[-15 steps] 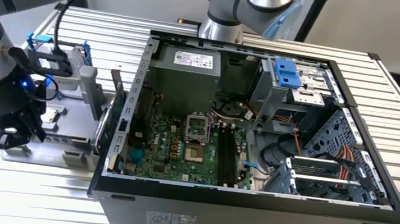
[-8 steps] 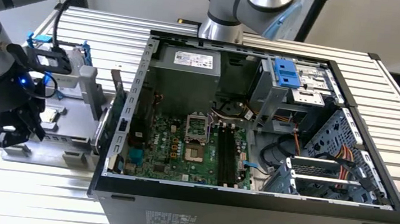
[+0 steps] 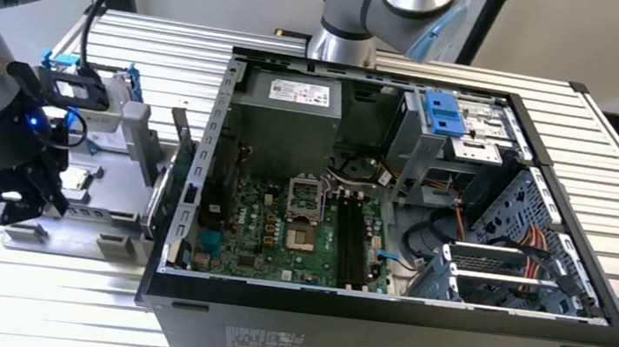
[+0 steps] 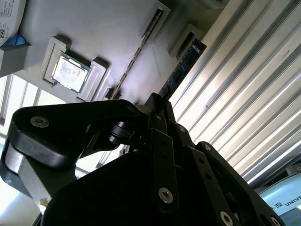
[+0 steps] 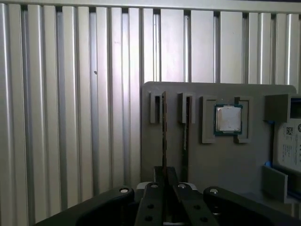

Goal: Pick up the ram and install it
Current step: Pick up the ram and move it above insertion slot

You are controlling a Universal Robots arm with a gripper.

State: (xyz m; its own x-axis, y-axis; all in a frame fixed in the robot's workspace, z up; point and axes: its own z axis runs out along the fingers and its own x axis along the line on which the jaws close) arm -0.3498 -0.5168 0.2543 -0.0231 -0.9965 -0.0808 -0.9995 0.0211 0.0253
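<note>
The black gripper (image 5: 164, 173) has its jaws pinched narrow on the near end of the long, thin, blue-faced ram stick (image 5: 164, 127), which is held on edge above the flat grey plastic tray (image 5: 211, 160), clear of the outermost slot by the tray's edge. One slot inward stands a second thin stick (image 5: 186, 127), and farther in lies a square silver processor chip (image 5: 228, 118).

We see a ribbed silver aluminium table (image 3: 38, 309) carrying a black open-sided desktop computer case (image 3: 385, 331). Inside the case lie a green motherboard (image 3: 267, 239), a grey boxy power supply (image 3: 286, 123) and a blue plastic drive bracket (image 3: 442, 112). Just beside the case, at the exterior view's left, stands a grey slotted fixture tray (image 3: 94, 223). In the first wrist view, a small square silver processor chip (image 5: 228, 117) sits in a recess of the tray.
</note>
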